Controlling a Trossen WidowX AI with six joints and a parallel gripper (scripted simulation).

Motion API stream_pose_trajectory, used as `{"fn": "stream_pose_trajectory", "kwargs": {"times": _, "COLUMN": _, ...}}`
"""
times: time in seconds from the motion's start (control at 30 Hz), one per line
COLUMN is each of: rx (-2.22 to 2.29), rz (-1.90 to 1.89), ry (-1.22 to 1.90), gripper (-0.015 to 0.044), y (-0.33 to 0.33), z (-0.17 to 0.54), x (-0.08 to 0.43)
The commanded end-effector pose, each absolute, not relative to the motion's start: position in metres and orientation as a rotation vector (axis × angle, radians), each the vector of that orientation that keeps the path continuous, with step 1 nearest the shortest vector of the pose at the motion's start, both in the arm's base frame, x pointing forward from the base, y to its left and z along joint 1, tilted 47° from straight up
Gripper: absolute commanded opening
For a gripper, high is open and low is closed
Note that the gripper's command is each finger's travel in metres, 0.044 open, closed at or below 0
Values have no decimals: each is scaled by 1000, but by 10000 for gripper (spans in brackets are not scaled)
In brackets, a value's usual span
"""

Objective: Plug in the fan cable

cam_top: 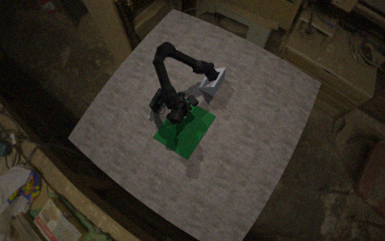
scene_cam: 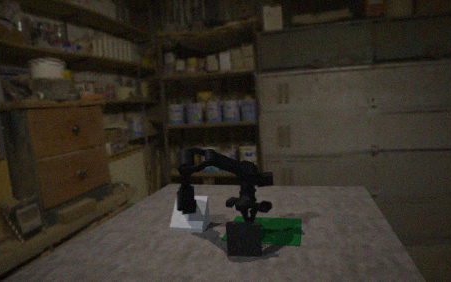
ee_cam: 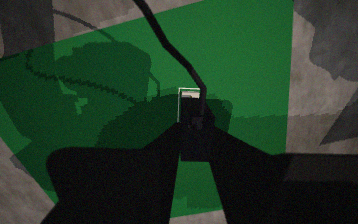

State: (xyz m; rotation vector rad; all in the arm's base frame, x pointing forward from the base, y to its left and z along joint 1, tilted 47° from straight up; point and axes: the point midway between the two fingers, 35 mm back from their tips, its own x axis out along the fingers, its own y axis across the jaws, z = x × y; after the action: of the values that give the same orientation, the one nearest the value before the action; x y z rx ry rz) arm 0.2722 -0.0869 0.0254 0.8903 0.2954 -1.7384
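Note:
The green board (cam_top: 202, 124) (scene_cam: 287, 233) (ee_cam: 250, 45) lies flat on the table, partly in the arm's shadow. My gripper (scene_cam: 249, 217) (ee_cam: 191, 128) is shut on the dark plug (ee_cam: 195, 120), over the board. The plug's cable (ee_cam: 166, 45) runs up and to the left in the wrist view. The pale outline of the fan header (ee_cam: 190, 89) shows at the plug's far end and left side. The plug covers the rest of it. The pins, and how deep the plug sits, cannot be made out. The black fan (cam_top: 155, 102) (scene_cam: 244, 240) stands upright beside the board.
A pale, slanted block (cam_top: 211, 88) (scene_cam: 195, 221) stands on the table (cam_top: 252, 141) (scene_cam: 125, 250) behind the board, with a dark part of the arm over it. The arm's shadows fall across the board and table.

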Motion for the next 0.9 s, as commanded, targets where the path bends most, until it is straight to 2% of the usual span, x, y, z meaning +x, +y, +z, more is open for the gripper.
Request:
{"fn": "stream_pose_trajectory", "kwargs": {"times": 0.0, "rx": 882, "rz": -1735, "ry": 298, "gripper": 0, "y": -88, "z": 25, "x": 272}}
{"fn": "stream_pose_trajectory", "kwargs": {"times": 0.87, "rx": 882, "rz": -1735, "ry": 297, "gripper": 0, "y": -97, "z": 16, "x": 270}}
